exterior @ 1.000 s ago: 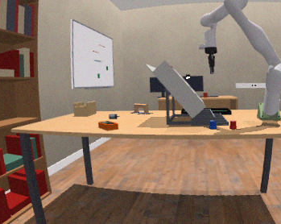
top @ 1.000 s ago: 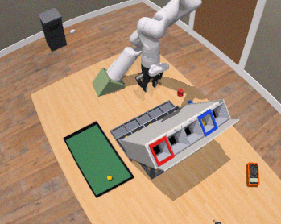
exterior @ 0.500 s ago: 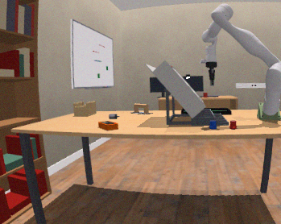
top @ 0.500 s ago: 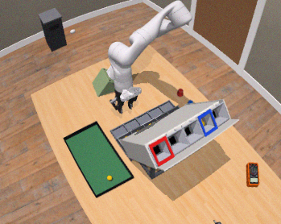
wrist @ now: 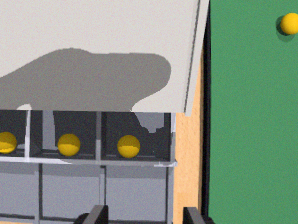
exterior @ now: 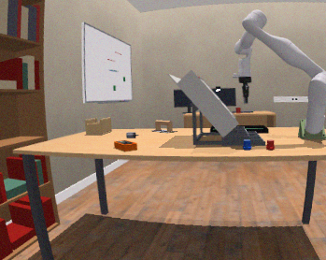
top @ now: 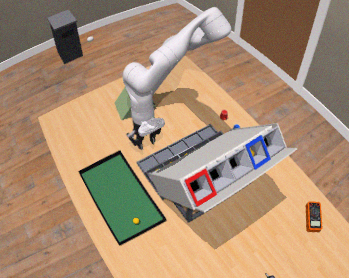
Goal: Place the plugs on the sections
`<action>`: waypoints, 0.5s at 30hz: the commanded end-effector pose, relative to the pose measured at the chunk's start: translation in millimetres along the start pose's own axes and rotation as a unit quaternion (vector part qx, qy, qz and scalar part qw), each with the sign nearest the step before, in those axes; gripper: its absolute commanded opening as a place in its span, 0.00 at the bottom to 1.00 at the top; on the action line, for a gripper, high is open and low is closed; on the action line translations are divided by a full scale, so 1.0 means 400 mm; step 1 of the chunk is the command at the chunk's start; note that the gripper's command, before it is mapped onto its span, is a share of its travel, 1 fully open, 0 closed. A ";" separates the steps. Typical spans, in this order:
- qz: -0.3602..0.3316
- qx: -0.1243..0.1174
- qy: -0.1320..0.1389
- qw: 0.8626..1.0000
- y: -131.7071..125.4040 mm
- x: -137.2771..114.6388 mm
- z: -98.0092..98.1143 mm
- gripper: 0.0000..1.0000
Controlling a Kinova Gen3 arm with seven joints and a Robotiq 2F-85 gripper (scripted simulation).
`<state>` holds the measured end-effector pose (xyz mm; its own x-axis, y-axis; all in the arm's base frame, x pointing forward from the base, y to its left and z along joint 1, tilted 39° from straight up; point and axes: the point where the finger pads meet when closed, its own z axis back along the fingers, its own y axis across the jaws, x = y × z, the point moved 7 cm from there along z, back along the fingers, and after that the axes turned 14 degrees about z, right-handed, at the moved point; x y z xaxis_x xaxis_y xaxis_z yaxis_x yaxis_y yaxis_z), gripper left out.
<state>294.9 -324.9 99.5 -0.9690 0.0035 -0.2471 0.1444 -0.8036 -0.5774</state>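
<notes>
Half open with nothing between its fingers, the gripper [wrist: 145,216] hangs above the end of the section row [wrist: 75,190], where three marbles [wrist: 69,144] lie in compartments just ahead of it. This looks like the pipe-testing step. The next move likely calls for descending around the last marble [wrist: 289,23] in the green tray [wrist: 250,125] beside it, while the red plug [top: 223,114] and blue plug [top: 236,127] wait close together on the desk [top: 69,135].

On the table [top: 69,131], the sloped cover [top: 209,160] rises over a row of sections [top: 181,147], with the marble tray [top: 101,200] to one side and two plugs [top: 223,114] on the other. In the wrist view, three neighbouring sections each hold a marble [wrist: 128,146]. One marble [top: 135,220] lies near the middle of one end of the tray.
</notes>
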 end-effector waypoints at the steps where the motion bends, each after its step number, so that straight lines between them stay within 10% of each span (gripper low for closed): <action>1: -0.001 0.000 0.000 1.000 0.001 0.001 0.001 0.50; 3: -0.001 0.000 0.000 1.000 0.001 0.001 0.001 0.50; 4: 0.000 0.001 0.000 1.000 0.146 -0.093 -0.027 0.50; 15: 0.000 0.001 0.000 1.000 0.312 -0.200 -0.059 0.50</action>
<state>356.3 -373.6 56.5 -0.9657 0.0065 -0.2597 0.1453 -0.8152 -0.5607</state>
